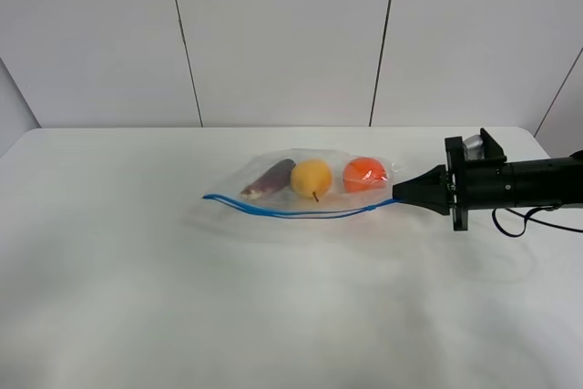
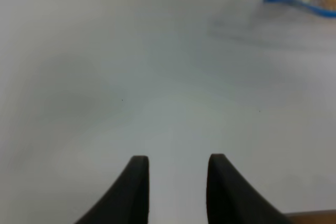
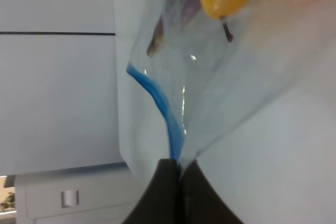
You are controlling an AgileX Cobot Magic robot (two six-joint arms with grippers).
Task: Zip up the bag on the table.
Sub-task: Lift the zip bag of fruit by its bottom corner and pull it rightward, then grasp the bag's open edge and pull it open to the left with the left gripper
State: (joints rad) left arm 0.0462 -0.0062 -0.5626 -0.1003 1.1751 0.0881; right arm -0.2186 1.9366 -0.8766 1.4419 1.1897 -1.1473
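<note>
**One end of the zip pinched, the closing run not yet made**

The clear rectangular plastic zip bag point(image 1: 301, 190) lies flat near the middle of the large white matte tabletop point(image 1: 137, 298). Its blue zipper strip point(image 1: 291, 211) runs along the edge nearest the high camera. Through the plastic show a purple eggplant point(image 1: 269, 179), a yellow pear point(image 1: 311, 178) and an orange point(image 1: 363, 173), side by side.

The right gripper point(image 1: 398, 196) reaches in low from the right and is closed tight on the right-hand end of the zipper strip. In its wrist view the two black fingers press together, with the blue strip and the plastic running out from between them.

The left gripper point(image 2: 177, 157) hangs over bare tabletop with its fingers standing apart and nothing between them. The bag's near corner lies ahead of it, well clear of the fingertips.

Along the middle of the strip two blue lines seem to run slightly apart, so the mouth looks unsealed for much of its length. By that reading, one end is anchored and the sealing itself is all to do. The free gripper has yet to reach the strip and work along it. Whether there is a slider tab cannot be told.
</note>
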